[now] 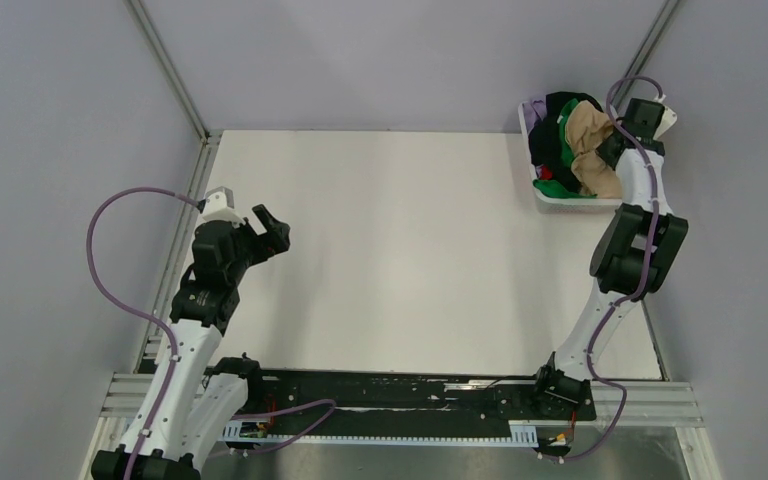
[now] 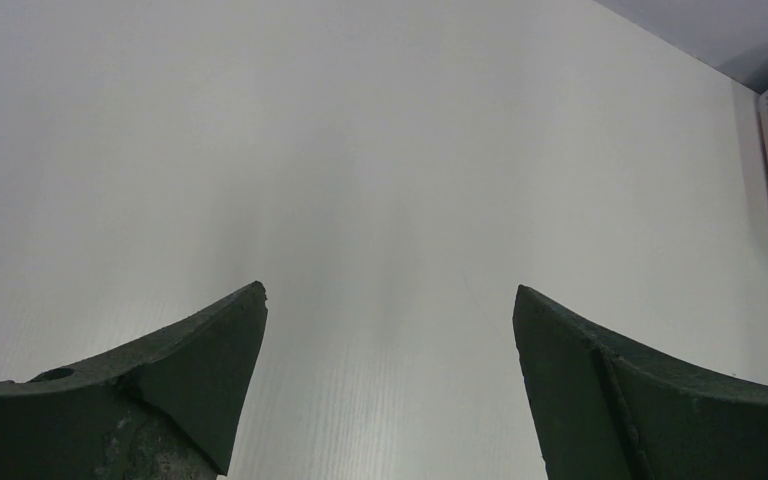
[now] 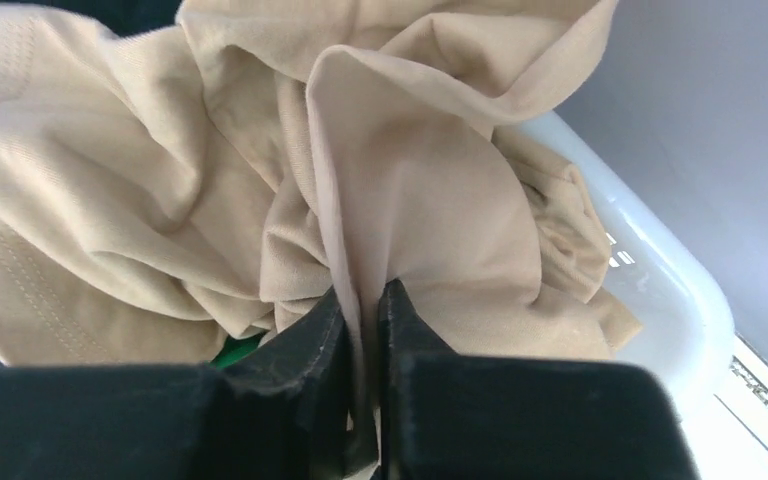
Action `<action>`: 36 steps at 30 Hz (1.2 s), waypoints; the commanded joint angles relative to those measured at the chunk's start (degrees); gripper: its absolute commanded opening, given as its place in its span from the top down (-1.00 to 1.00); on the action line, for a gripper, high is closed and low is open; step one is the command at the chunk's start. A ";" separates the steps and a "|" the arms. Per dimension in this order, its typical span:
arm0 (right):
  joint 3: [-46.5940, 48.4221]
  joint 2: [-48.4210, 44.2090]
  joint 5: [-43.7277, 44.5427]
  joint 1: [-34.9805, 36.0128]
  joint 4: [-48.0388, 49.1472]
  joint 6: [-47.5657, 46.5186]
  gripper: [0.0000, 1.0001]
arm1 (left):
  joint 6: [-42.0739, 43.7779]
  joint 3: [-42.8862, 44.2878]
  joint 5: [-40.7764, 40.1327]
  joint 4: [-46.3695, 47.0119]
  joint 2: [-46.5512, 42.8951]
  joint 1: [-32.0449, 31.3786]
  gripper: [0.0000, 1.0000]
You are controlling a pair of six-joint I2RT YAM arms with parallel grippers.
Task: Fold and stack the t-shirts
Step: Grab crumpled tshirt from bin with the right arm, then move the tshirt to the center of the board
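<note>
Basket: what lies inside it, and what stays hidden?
Tan shirt on top, pinched by the right gripper; black shirt, green shirt and purple shirt showing around it. The basket floor is covered.

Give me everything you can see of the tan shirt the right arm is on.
The tan t-shirt is soft, matte beige cloth, crumpled into deep folds, with rows of stitching along one edge. It sits on top of the pile in the white basket at the table's far right corner, over a black shirt and a green shirt. The right gripper is shut on it, its fingers pinching one raised fold. No collar or sleeve can be made out.
</note>
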 commanded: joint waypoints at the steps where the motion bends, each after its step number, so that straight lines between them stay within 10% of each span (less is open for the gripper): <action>1: 4.75 -5.62 3.46 0.27 3.58 -3.50 0.96 | 0.82 0.03 -0.23 2.27 0.13 -0.13 -1.00; 25: 22.66 -19.59 -4.27 0.22 21.83 -9.52 1.00 | -0.39 0.06 -1.70 1.60 0.98 -0.17 -1.00; 36: 18.22 -28.97 -35.92 5.42 16.07 4.82 1.00 | -0.75 -0.04 -0.95 1.43 0.06 -0.13 -1.00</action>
